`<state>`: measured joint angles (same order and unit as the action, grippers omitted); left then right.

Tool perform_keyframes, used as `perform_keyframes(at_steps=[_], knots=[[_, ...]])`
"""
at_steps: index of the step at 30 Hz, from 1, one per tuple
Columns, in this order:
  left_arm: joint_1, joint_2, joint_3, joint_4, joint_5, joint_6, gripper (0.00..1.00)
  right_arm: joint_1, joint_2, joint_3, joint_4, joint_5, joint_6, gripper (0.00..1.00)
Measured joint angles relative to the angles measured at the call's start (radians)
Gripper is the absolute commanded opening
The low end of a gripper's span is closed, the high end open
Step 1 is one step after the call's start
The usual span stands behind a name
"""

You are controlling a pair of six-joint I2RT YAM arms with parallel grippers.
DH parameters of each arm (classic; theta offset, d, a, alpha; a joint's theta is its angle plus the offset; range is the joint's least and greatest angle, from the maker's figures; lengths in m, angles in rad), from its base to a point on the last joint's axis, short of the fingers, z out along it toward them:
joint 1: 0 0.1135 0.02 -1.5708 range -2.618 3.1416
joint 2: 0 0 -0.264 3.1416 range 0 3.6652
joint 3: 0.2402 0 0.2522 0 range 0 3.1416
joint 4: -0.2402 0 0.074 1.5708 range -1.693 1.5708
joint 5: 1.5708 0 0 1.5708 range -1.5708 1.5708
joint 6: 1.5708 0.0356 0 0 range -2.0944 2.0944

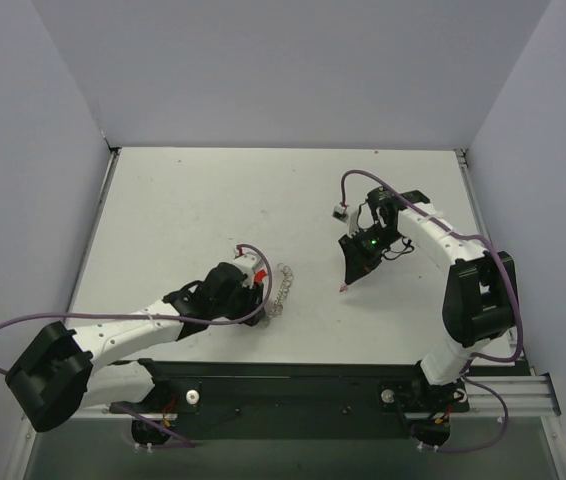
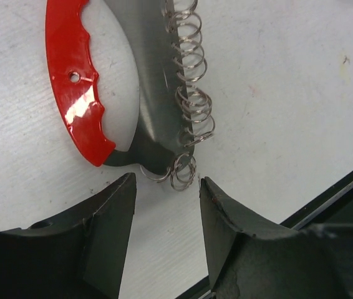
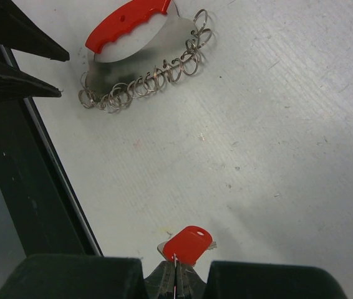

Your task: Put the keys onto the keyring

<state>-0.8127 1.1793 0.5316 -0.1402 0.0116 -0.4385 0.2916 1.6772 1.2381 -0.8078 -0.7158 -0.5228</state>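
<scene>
**Key in the Right Claw, Rings Before the Left**

From above: on the white table (image 1: 183, 200), the left gripper (image 1: 261, 296) lies low near the front edge. A row of silver keyrings (image 1: 282, 288) trails just beside its tip. Well apart to the right, the right gripper (image 1: 346, 278) points down at the table with a small red-capped key (image 1: 341, 288) at its end.

Left wrist camera: the left gripper (image 2: 167, 187) has its two dark fingers (image 2: 111, 212) standing apart with nothing between them. The nearest loop of the row of silver keyrings (image 2: 190, 87) sits just ahead of the gap. The loops are threaded along the edge of a curved grey plate (image 2: 148, 87). A glossy red handle (image 2: 70, 81) with finger notches and a small hole runs along the plate's other side. A black rail (image 2: 345, 199) crosses the lower right corner.

Right wrist camera: the right gripper (image 3: 175, 274) is pinched together on the red-capped key (image 3: 189, 244), whose rounded head with a small hole shows just past the fingertips, above the table. Farther off lie the red handle (image 3: 130, 23) and the row of silver keyrings (image 3: 145, 84). The left gripper's pointed fingers (image 3: 8, 84) reach toward the near end of the row from the left edge.
</scene>
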Motion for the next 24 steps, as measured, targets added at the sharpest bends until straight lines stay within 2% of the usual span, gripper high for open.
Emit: perform_keyframes(at_steps=[10, 17, 24], knots=[[0.0, 0.026, -0.018, 0.205, 0.068, 0.079, 0.56, 0.005, 0.0, 0.0, -0.014, -0.007, -0.005, 0.0], [0.002, 0.031, -0.019, 0.234, 0.107, 0.134, 0.55, 0.005, 0.0, 0.0, -0.023, -0.011, -0.011, 0.0], [0.033, 0.021, -0.019, 0.219, 0.09, 0.119, 0.57, 0.005, -0.001, 0.0, -0.026, -0.014, -0.012, 0.0]])
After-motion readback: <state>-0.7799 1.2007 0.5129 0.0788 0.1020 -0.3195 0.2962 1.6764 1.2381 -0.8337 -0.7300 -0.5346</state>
